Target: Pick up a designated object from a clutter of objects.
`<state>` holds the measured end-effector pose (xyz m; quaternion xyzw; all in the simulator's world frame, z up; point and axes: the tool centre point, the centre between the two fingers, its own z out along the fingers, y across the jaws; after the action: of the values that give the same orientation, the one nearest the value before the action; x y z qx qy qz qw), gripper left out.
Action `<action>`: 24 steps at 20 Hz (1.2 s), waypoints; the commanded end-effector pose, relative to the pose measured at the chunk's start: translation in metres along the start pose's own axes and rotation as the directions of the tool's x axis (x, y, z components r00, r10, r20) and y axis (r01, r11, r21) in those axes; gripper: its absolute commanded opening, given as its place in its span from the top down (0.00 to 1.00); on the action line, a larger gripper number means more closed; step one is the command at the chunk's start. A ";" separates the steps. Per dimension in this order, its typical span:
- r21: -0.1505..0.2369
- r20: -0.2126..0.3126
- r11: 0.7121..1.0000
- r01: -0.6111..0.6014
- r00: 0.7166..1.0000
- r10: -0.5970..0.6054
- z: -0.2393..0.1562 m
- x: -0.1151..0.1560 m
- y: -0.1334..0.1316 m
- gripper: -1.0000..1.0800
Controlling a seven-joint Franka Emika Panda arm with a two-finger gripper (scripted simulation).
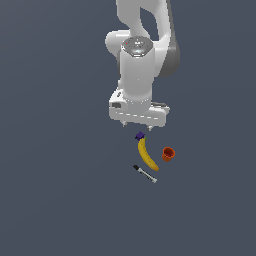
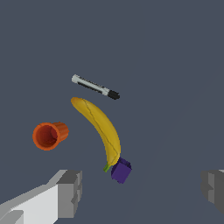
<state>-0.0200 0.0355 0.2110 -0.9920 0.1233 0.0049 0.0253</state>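
The tiny dark purple block (image 1: 140, 135) lies on the grey floor at one end of the yellow banana (image 1: 147, 154); in the wrist view the block (image 2: 121, 170) touches the banana's (image 2: 100, 127) stem end. The small orange cup (image 1: 168, 154) stands upright beside the banana, also in the wrist view (image 2: 49, 135). The black-and-white marker pen (image 1: 145, 174) lies past the banana's other end, also in the wrist view (image 2: 95, 87). My gripper (image 1: 136, 127) hangs open and empty above the block, and its grey fingers (image 2: 70, 192) stand wide apart in the wrist view.
The plain dark grey floor (image 1: 55, 190) stretches around the small cluster. The white arm (image 1: 142, 55) rises behind the objects.
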 end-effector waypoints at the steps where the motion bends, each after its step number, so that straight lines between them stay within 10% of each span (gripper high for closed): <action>1: 0.001 0.002 0.998 -0.062 0.998 0.062 0.021 -0.009 -0.005 0.04; 24: -0.033 -0.035 0.873 -0.487 0.873 0.486 0.143 -0.088 -0.003 0.04</action>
<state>-0.1025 0.0677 0.0728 -0.9322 0.3620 0.0023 0.0027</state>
